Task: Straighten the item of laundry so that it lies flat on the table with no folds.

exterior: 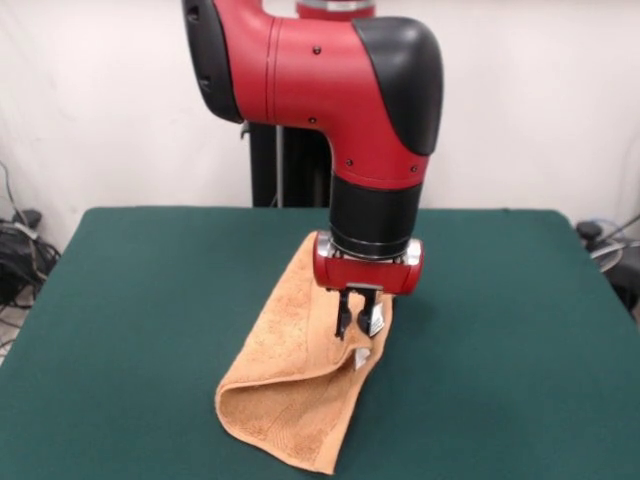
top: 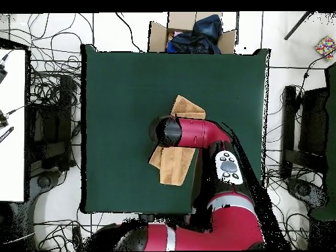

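Note:
The orange-tan towel (exterior: 300, 385) lies folded over itself on the dark green table (exterior: 140, 300). One edge is lifted off the table and the rest drapes down to the front. My gripper (exterior: 356, 318) is shut on the towel's raised edge, beside the small white care tag (exterior: 362, 358). In the overhead view the arm covers the middle of the towel (top: 176, 165), and the gripper itself is hidden under the arm. A far part of the towel (top: 188, 107) shows beyond the arm.
A cardboard box with dark blue cloth (top: 193, 33) stands beyond the table's far edge in the overhead view. Cables and black stands (top: 49, 125) lie around the table's sides. The robot's pedestal (exterior: 285, 165) stands behind the table.

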